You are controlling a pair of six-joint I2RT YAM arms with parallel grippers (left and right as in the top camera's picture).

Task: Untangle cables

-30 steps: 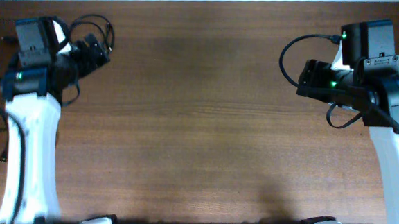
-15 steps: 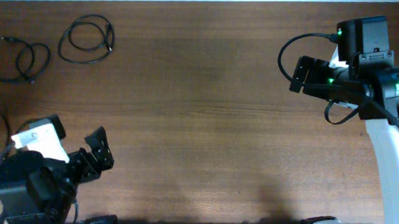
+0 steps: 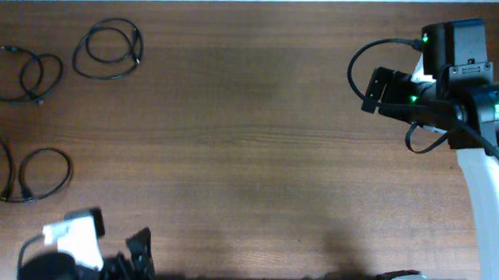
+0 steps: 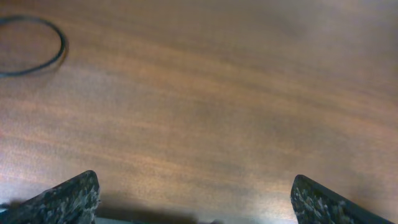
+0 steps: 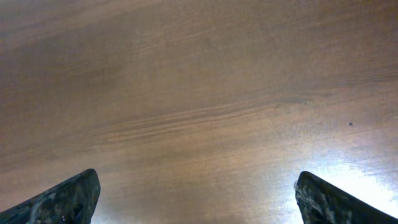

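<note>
Three cables lie separate on the left side of the table (image 3: 248, 157).

1. First cable (image 3: 23, 74): at the far left, near the back edge. It forms several overlapping loops.
2. Second cable (image 3: 77, 53): just right of the first and apart from it. It forms a coil of overlapping loops with its ends near the upper right of the coil.
3. Third cable (image 3: 20, 178): at the left edge, nearer the front, well apart from the other two. It forms a wide arc and a smaller closed loop side by side.

Left gripper (image 3: 138, 256): at the front-left edge of the table, right of and in front of the third cable. In the left wrist view the left gripper (image 4: 196, 186) stands wide, with only bare wood between the fingers. A cable loop (image 4: 62, 45) shows at the top left of that view, clear of the fingers.

Right gripper (image 3: 372, 91): over the back-right part of the table, well apart from all cables. In the right wrist view the right gripper (image 5: 196, 186) stands wide and holds nothing.
</note>
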